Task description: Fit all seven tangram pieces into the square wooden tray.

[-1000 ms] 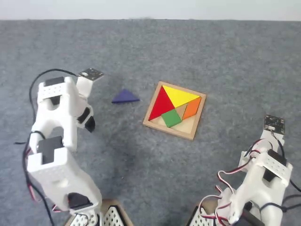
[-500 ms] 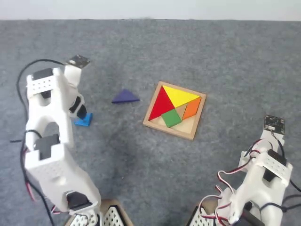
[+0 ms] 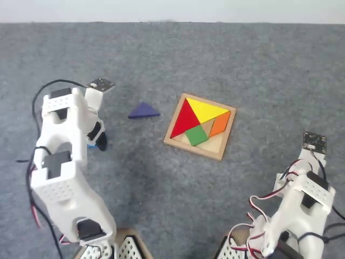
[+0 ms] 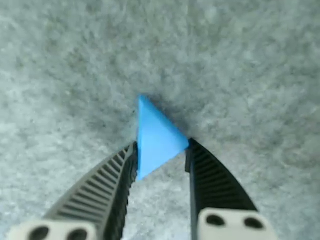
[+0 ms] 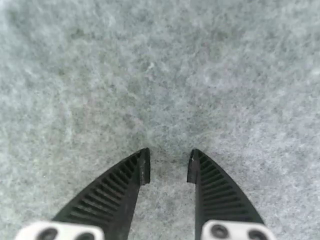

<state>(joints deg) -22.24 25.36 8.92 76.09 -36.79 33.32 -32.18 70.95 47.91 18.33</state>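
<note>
The left gripper [image 4: 161, 146] is clamped on a light blue triangle [image 4: 156, 136], one finger on an edge and the other on the opposite corner, low over the grey table [image 3: 259, 65] and well apart from the tray. That hold looks slight (a corner gives little to bite on), so the piece could pivot or slip out when lifted and reach the tray skewed. The right gripper [image 5: 167, 162] hangs with its fingers apart over bare table. The square wooden tray [image 3: 194, 150] holds a red triangle [image 3: 182, 121], a yellow triangle [image 3: 205, 110], an orange piece [image 3: 219, 125] and a green square [image 3: 196, 135]. A dark blue triangle [image 3: 143, 111] lies outside it.
</note>
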